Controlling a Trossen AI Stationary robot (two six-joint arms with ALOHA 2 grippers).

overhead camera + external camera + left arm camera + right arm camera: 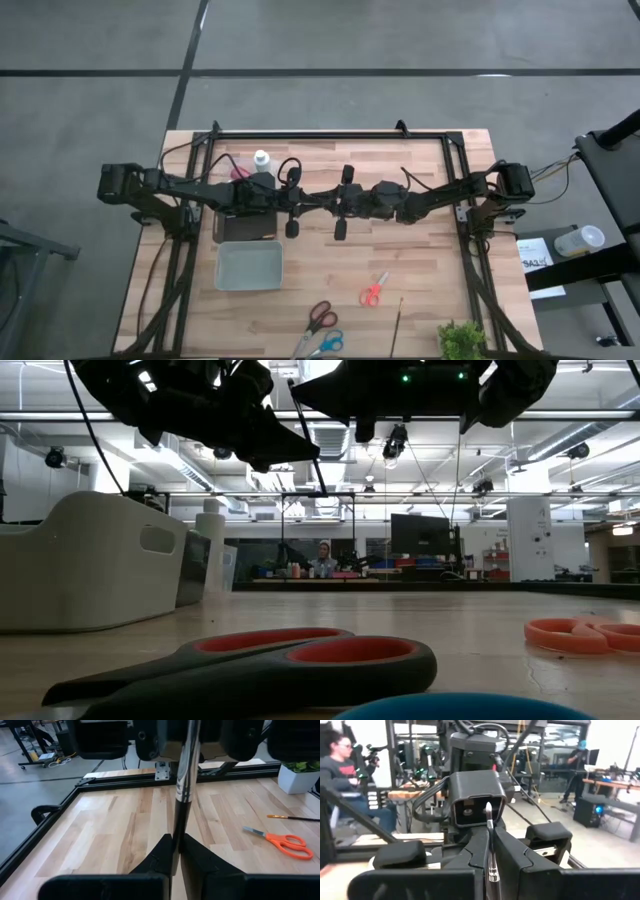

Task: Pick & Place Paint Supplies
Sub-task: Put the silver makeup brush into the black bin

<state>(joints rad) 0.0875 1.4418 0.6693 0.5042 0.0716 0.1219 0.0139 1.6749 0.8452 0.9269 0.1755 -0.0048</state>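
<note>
Black left gripper (176, 851) and right gripper (490, 855) both clench seemingly one brush (183, 780); no legible writing.

Both arms are built of dark, nearly black links with blocky, rounded joint housings. Seen from above, the left arm (190, 190) and the right arm (450, 195) each widen into a boxy shoulder unit at the outer end. Thin black cables loop loosely off the links and joints, arching over the wrists. The wrist camera housing (474, 797) is a rounded dark grey box with a recessed face and two small round openings. The fingers (200, 857) are matte black, wedge-shaped, tapering to narrow tips, with stepped inner edges. Small green indicator lights glow on the underside of one arm (405, 377).
</note>
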